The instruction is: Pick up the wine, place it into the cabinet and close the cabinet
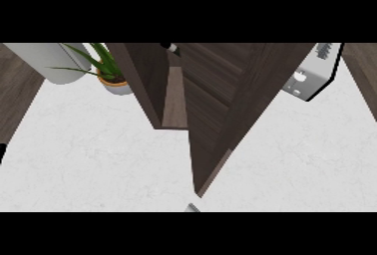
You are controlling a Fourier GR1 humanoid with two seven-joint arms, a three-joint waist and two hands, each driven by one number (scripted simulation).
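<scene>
A dark wood cabinet (pixel 147 74) stands in the middle of the white counter (pixel 88 149). Its door (pixel 221 109) hangs part-way open, its edge pointing towards me. Inside, a narrow strip of lighter shelf (pixel 173 99) shows. At the top of the opening a small black and white piece (pixel 171 48) peeks out, perhaps the wine bottle; the rest is hidden. A grey plate shows beyond the door's right side. A black sliver (pixel 1 152) at the left edge may be my left hand.
A potted green plant (pixel 110 74) stands left of the cabinet, beside a pale grey cylinder (pixel 52 62). Dark wood panels run along the far left (pixel 15 99) and the far right (pixel 364 74). A small grey piece (pixel 193 207) shows at the lower edge.
</scene>
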